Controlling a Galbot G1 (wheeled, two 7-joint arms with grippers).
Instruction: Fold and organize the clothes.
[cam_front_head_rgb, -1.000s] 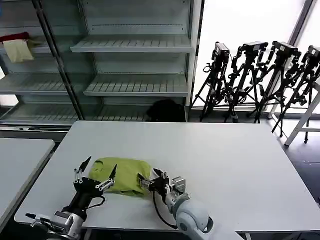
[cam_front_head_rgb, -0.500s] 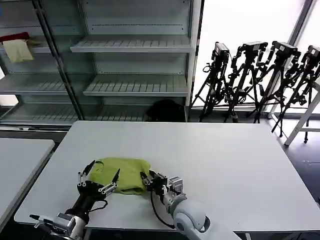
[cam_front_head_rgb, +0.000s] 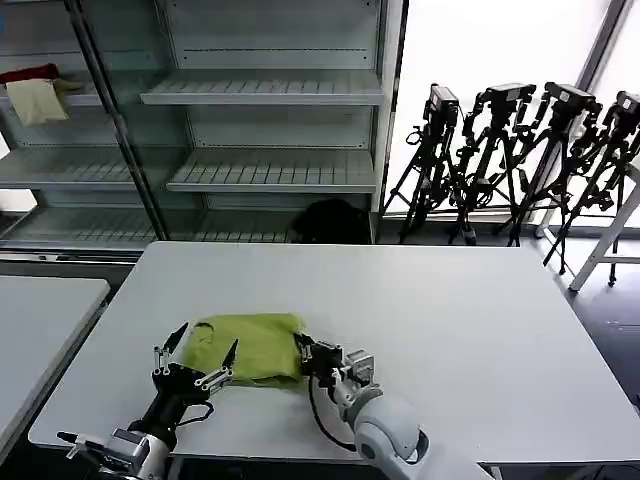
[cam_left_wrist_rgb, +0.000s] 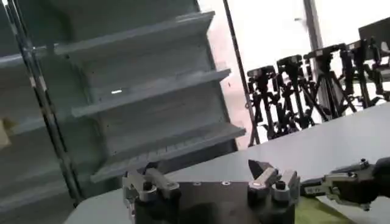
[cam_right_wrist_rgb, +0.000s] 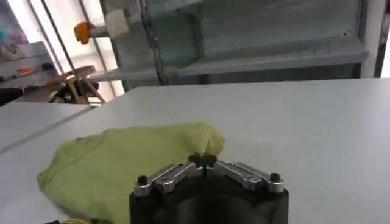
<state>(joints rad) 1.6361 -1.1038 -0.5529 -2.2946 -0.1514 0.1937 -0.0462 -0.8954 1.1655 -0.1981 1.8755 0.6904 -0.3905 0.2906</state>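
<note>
A: Where's your T-shirt?
B: Lime green, bunched in a rough fold on the white worktop, near the front edge on your robot's left side.
A: Right gripper?
B: At the shirt's right edge. In your right wrist view its fingers meet at the tips, pinched on the fabric's edge.
A: Left gripper?
B: Spread wide, fingers apart, tips up, at the shirt's left front corner; you can't tell if it touches the cloth.
A: Around it?
B: Shelves behind your worktop, tripods at the back right.
</note>
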